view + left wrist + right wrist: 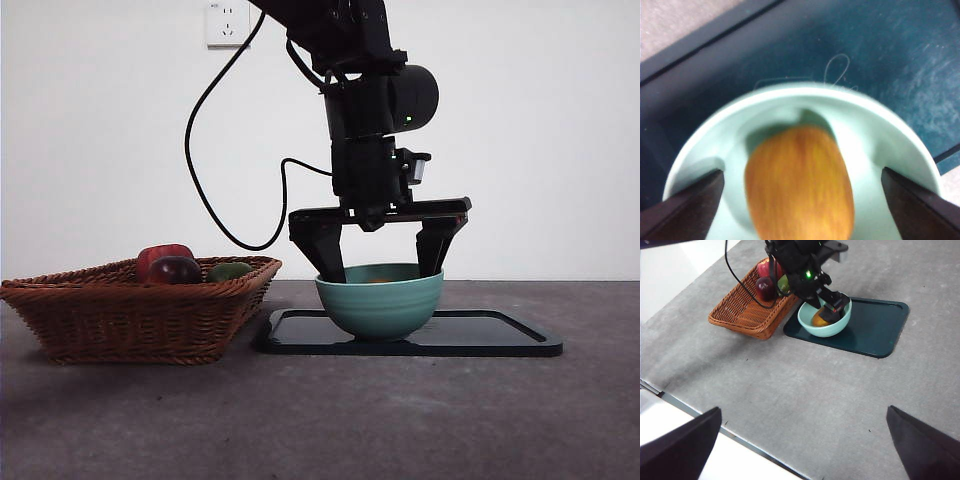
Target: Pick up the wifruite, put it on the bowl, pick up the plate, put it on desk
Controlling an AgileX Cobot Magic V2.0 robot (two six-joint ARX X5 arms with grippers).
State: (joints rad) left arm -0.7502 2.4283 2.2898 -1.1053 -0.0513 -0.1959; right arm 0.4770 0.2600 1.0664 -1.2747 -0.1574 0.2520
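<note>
The wifruite (800, 185), an orange-yellow fruit, lies inside the mint-green bowl (380, 300); it also shows in the right wrist view (820, 319). The bowl stands on a dark flat plate (480, 335) on the grey desk (400, 420). My left gripper (382, 272) hangs over the bowl, open, with its jaws dipped inside the rim on either side of the fruit and clear gaps to it. In the left wrist view the left gripper (802, 171) straddles the fruit. My right gripper (803, 409) is open and empty, high above the desk's near side.
A brown wicker basket (130, 310) stands left of the plate and holds a red fruit (160, 255), a dark purple fruit (175, 270) and a green fruit (230, 270). A black cable (200, 170) loops behind. The desk edge (690, 412) lies near the right gripper.
</note>
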